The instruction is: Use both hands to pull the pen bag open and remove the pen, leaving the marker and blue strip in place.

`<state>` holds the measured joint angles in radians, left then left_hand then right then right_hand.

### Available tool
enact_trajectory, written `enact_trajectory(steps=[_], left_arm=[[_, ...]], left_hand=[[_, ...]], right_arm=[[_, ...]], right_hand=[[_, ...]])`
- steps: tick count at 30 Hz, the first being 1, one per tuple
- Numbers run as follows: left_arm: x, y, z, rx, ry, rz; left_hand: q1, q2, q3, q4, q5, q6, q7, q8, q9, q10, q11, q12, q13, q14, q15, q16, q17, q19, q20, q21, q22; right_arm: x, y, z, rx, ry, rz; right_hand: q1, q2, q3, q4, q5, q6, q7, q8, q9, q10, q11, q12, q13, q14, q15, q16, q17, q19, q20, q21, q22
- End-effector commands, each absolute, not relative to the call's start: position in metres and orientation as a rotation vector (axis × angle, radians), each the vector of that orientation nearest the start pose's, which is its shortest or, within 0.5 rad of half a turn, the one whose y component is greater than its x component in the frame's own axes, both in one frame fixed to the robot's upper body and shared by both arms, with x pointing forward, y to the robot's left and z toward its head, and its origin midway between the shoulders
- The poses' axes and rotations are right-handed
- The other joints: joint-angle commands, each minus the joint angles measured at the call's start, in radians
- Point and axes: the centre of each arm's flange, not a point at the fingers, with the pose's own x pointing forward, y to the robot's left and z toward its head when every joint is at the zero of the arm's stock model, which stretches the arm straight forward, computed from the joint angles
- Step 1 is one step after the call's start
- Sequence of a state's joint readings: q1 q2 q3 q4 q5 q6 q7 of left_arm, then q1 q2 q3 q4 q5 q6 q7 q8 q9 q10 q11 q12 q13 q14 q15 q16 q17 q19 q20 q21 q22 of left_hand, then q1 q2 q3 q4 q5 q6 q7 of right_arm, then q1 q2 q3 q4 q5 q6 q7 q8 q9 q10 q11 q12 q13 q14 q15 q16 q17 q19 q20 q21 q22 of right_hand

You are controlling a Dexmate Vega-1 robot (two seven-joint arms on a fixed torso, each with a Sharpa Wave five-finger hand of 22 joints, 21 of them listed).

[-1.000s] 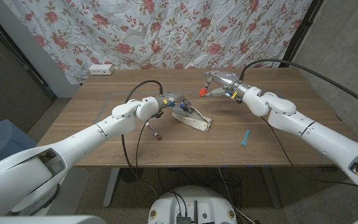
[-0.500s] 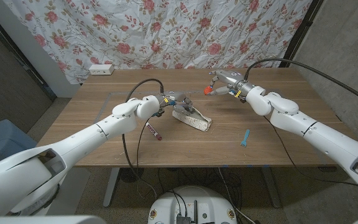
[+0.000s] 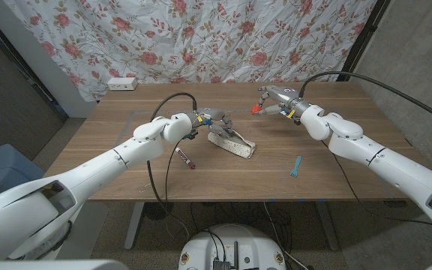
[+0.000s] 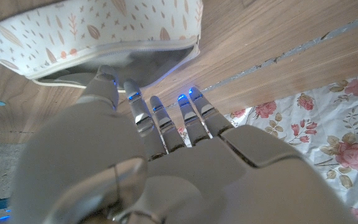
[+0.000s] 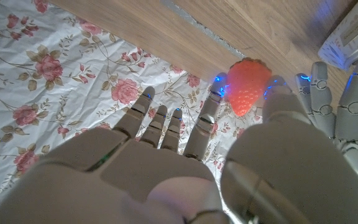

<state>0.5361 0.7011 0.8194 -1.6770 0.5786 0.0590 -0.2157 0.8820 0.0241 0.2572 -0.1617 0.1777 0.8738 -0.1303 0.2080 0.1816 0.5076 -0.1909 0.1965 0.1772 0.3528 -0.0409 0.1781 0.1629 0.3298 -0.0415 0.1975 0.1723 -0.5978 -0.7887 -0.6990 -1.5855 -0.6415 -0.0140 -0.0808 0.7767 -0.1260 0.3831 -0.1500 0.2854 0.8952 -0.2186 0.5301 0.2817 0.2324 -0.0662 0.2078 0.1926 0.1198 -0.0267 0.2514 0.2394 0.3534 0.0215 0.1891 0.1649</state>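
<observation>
I have the left hand (image 3: 214, 120) at the near-left end of the pen bag (image 3: 232, 143), fingers spread over its mouth. In the left wrist view the fingertips (image 4: 107, 79) sit at the zipper edge of the patterned fabric; whether they pinch it or only touch it I cannot tell.

The bag lies mid-table, long axis running diagonally from beside my left hand down toward the robot's right. Its far end is free.

The right hand (image 3: 270, 100) is up and away toward the back of the table, well apart from the bag. It pinches a small orange-red strawberry-shaped object (image 5: 246, 84) between thumb and a finger, other fingers spread (I cannot tell what it is attached to, if anything).

A dark red-tipped pen or marker (image 3: 185, 158) lies on the wood just beside the left forearm, outside the bag. The blue strip (image 3: 295, 166) lies near the front edge on the right, well apart from everything.

Judgement: the left hand is by far the nearer to the bag. The coming move turns on drawing the left hand away from the bag, while the right stays clear of it.
</observation>
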Motion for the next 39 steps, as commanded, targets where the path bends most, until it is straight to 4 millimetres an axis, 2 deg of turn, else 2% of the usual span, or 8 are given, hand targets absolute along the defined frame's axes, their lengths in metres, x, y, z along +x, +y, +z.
enact_trajectory(steps=[1, 13, 19, 27, 32, 39], left_arm=[[0.602, 0.132, 0.042, 1.570, -0.694, -0.297], [0.594, 0.149, 0.052, 1.467, -0.707, -0.259], [0.592, 0.153, 0.056, 1.448, -0.710, -0.246], [0.590, 0.166, 0.058, 1.377, -0.714, -0.219], [0.590, 0.175, 0.059, 1.326, -0.695, -0.196], [0.590, 0.184, 0.057, 1.273, -0.700, -0.163]], left_hand=[[-0.003, 0.009, 0.010, -0.001, 0.004, 0.007, 0.006, 0.003, 0.002, 0.010, 0.002, 0.009, 0.002, 0.013, -0.097, 0.010, 0.003, 0.006, -0.002, 0.002, 0.000], [-0.012, 0.011, 0.008, 0.004, 0.003, -0.007, 0.009, -0.007, 0.004, 0.007, 0.006, 0.004, 0.003, 0.007, -0.091, 0.004, 0.003, 0.006, 0.001, 0.000, 0.001], [-0.024, 0.021, 0.008, 0.009, 0.002, -0.053, 0.003, -0.025, 0.005, -0.011, 0.008, -0.005, 0.005, -0.001, -0.081, 0.000, 0.004, 0.003, 0.008, -0.002, 0.001], [-0.035, 0.031, 0.009, 0.011, 0.002, -0.108, 0.008, -0.035, 0.005, -0.028, 0.019, -0.009, 0.006, -0.011, -0.077, -0.002, 0.004, -0.001, 0.013, -0.003, 0.002], [-0.070, 0.060, 0.010, 0.029, 0.001, -0.155, 0.013, -0.037, 0.006, -0.073, 0.039, -0.017, 0.007, -0.033, -0.067, -0.005, 0.007, -0.020, 0.025, -0.008, 0.003], [-0.090, 0.063, 0.009, 0.032, 0.000, -0.181, 0.016, -0.036, 0.006, -0.089, 0.049, -0.016, 0.007, -0.053, -0.059, -0.008, 0.005, -0.039, 0.026, -0.012, 0.003]], right_arm=[[0.630, -0.235, 0.054, -1.572, -0.734, -0.069], [0.637, -0.247, 0.045, -1.610, -0.694, -0.099], [0.642, -0.250, 0.037, -1.627, -0.672, -0.107], [0.646, -0.249, 0.027, -1.660, -0.661, -0.108], [0.649, -0.248, 0.023, -1.670, -0.658, -0.115], [0.652, -0.249, 0.017, -1.673, -0.662, -0.131]], right_hand=[[0.005, 0.011, -0.003, -0.002, 0.005, 0.012, -0.001, 0.009, 0.003, 0.012, 0.002, 0.001, 0.003, 0.003, -0.002, 0.007, 0.005, 0.001, 0.005, -0.001, 0.003], [0.005, 0.013, -0.005, -0.001, 0.005, 0.009, -0.001, 0.010, 0.005, 0.019, 0.002, 0.002, 0.003, 0.010, -0.004, 0.010, 0.006, 0.002, 0.005, -0.001, 0.003], [0.004, 0.013, -0.007, 0.000, 0.005, 0.004, -0.001, 0.010, 0.006, 0.023, 0.001, 0.002, 0.003, 0.015, -0.010, 0.012, 0.006, 0.000, 0.007, -0.002, 0.003], [0.003, 0.013, -0.009, 0.001, 0.005, 0.001, -0.001, 0.009, 0.006, 0.024, 0.000, 0.002, 0.003, 0.016, -0.011, 0.013, 0.007, -0.003, 0.007, -0.003, 0.003], [0.002, 0.012, -0.011, 0.001, 0.005, -0.003, -0.001, 0.009, 0.007, 0.024, -0.001, 0.001, 0.004, 0.016, -0.010, 0.013, 0.008, -0.004, 0.007, -0.003, 0.003], [0.000, 0.012, -0.013, 0.002, 0.006, -0.006, -0.001, 0.009, 0.007, 0.028, 0.000, 0.001, 0.004, 0.020, -0.014, 0.015, 0.009, -0.002, 0.007, -0.002, 0.003]])
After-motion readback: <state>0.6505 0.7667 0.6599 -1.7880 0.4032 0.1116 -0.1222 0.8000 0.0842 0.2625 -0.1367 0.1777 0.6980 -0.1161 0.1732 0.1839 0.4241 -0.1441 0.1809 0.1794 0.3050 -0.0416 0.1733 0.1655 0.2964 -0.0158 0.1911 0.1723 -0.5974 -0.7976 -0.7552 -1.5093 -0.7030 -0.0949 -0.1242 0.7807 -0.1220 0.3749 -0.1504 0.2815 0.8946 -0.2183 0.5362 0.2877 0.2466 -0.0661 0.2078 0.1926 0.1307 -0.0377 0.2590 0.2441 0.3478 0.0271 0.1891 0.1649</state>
